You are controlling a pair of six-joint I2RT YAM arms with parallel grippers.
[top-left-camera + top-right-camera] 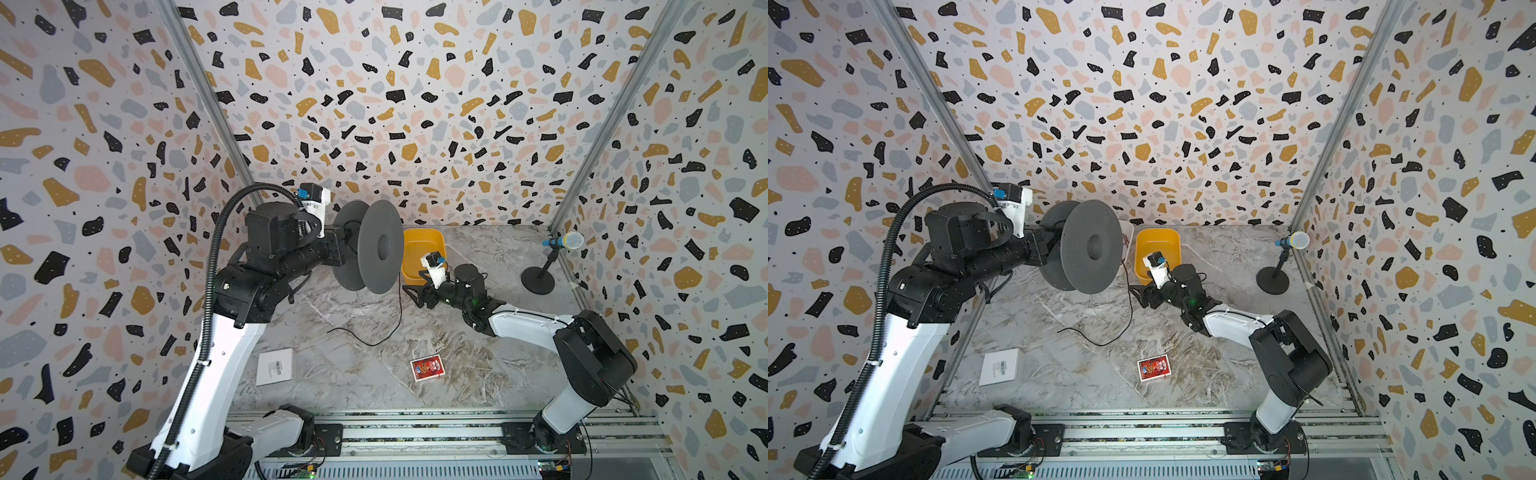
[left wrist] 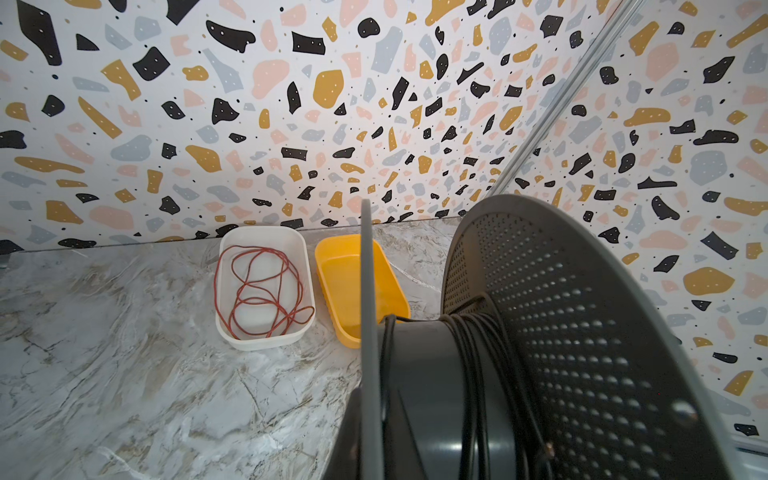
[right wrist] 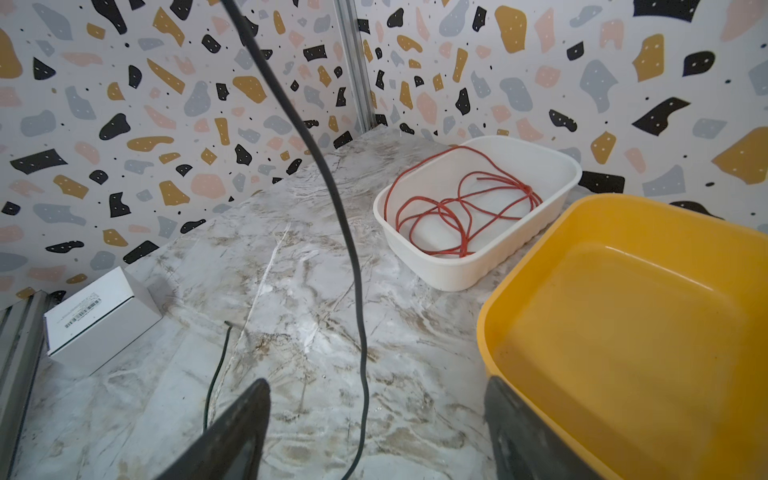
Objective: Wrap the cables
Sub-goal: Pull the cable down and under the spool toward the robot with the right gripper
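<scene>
- The left end effector [image 2: 368,419] was clamped shut on the thin flange of the grey spool [image 1: 380,247]. It held the spool up off the bench [image 1: 353,386], axle roughly level, near the back wall.
- The black cable [image 1: 400,303] had a few turns wound on the spool's hub, mostly bunched against the perforated flange in the left wrist view.
- From the hub the cable dropped to the bench and curved along it in a loose loop. It ended in a free tip over toward the left arm's side.
- The right end effector [image 3: 376,382] sat low over the bench just in front of the yellow tub [image 1: 424,245], jaws spread wide and gripping nothing.
- In the right wrist view the hanging cable ran down between its two fingers, though I couldn't tell if it touched either one.
- A white tub [image 3: 457,270] sat right beside the yellow one at the back, with a tangle of red wire [image 3: 442,208] in it.
- Closer to the front, a white box [image 1: 274,365] and a red card pack [image 1: 427,368] lay flat on the bench, well apart.
- A microphone [image 1: 570,240] on a stand stood in the far right corner.
</scene>
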